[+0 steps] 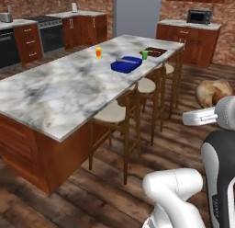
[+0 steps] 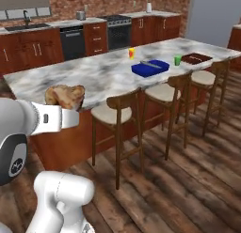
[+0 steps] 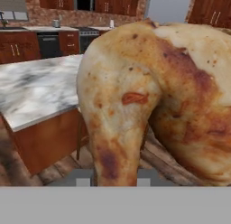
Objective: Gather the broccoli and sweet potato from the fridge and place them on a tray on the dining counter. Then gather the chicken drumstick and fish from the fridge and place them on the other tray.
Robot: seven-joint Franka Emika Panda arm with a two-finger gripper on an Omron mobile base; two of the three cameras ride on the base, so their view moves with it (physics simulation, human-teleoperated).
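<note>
In hand view, claw (image 3: pixel 115 175) pinching chicken drumstick (image 3: pixel 153 96), base views add blue tray (image 1: pixel 126 65).

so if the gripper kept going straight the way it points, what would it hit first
Probably the counter. The gripper, shut on the drumstick, faces its near marble edge in the hand view, though the drumstick hides much of the line.

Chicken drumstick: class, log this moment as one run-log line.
gripper: shut on chicken drumstick | position: held in the air, short of dining counter | blue tray: on counter | dark tray: far end
</note>
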